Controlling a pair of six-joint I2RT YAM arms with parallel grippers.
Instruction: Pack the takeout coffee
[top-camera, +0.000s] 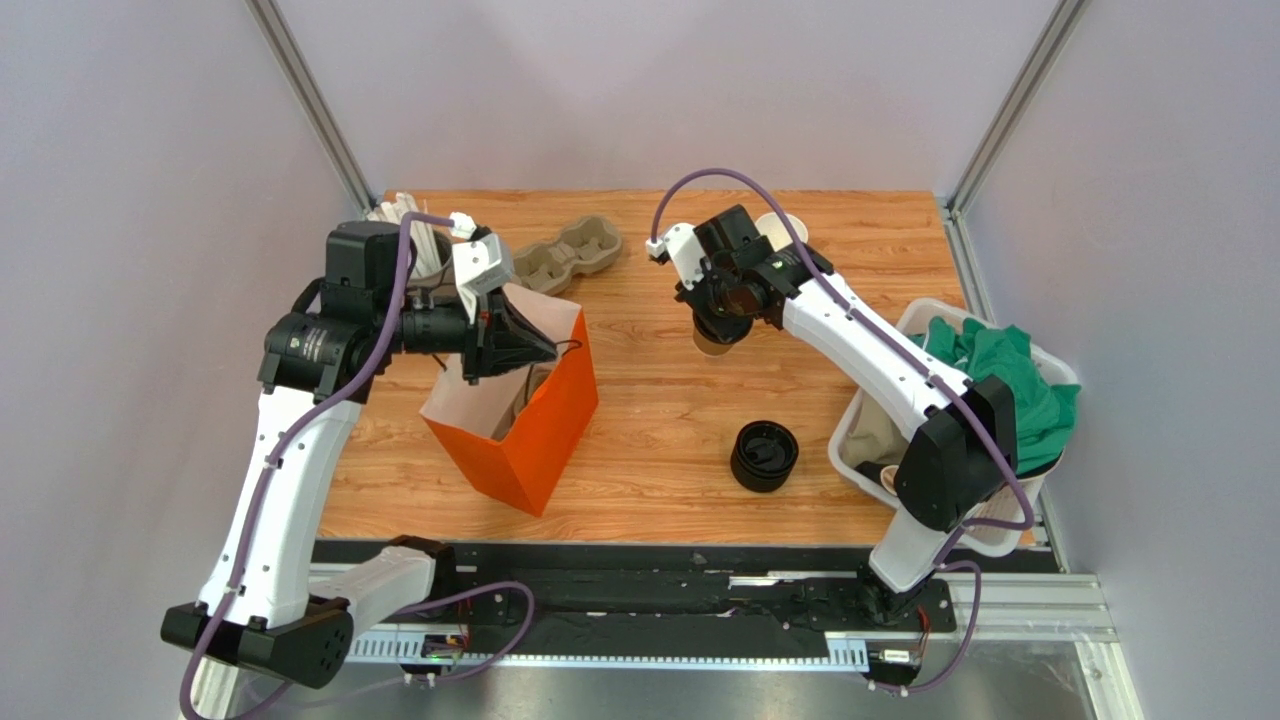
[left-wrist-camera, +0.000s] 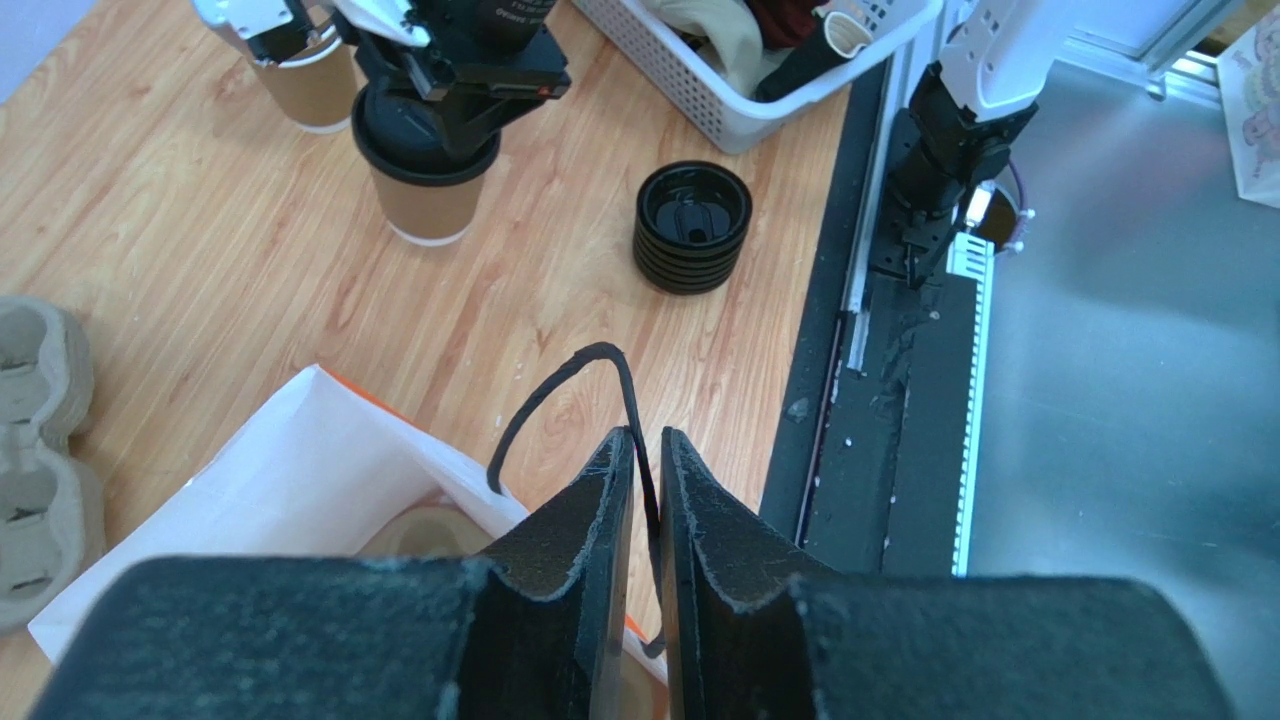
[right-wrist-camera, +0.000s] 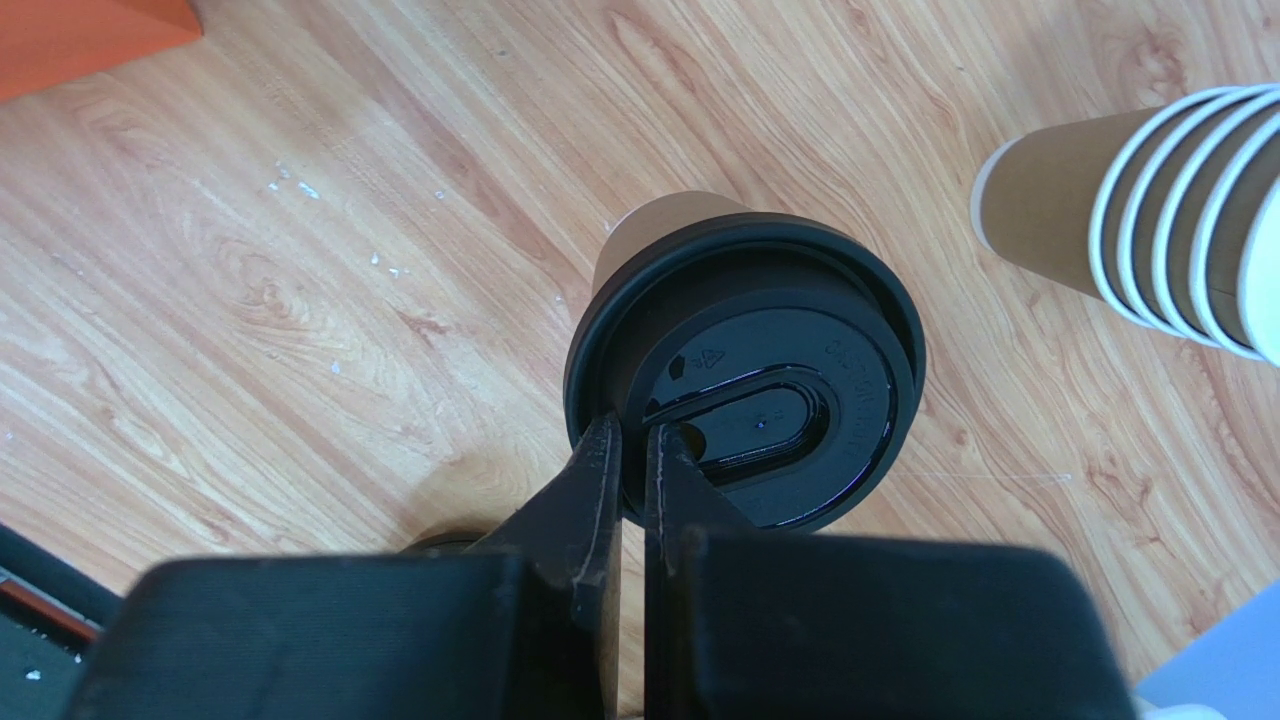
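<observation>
The takeout coffee (right-wrist-camera: 751, 383), a brown paper cup under a round black lid, stands on the wooden table right of the orange paper bag (top-camera: 519, 413). My right gripper (right-wrist-camera: 631, 435) is above it, shut on the near rim of its lid; in the top view the gripper (top-camera: 721, 308) hides most of the cup (top-camera: 712, 342). My left gripper (left-wrist-camera: 643, 443) is shut on the bag's thin black handle (left-wrist-camera: 579, 383) and holds it over the bag's open white mouth (left-wrist-camera: 301, 480). The left wrist view also shows the coffee (left-wrist-camera: 425, 195).
A stack of black lids (top-camera: 765, 455) lies near the front edge. Nested lidless cups (right-wrist-camera: 1172, 210) stand just beyond the coffee. A cardboard cup carrier (top-camera: 568, 255) lies behind the bag. A white basket (top-camera: 939, 311) with green cloth (top-camera: 1007, 368) sits at the right.
</observation>
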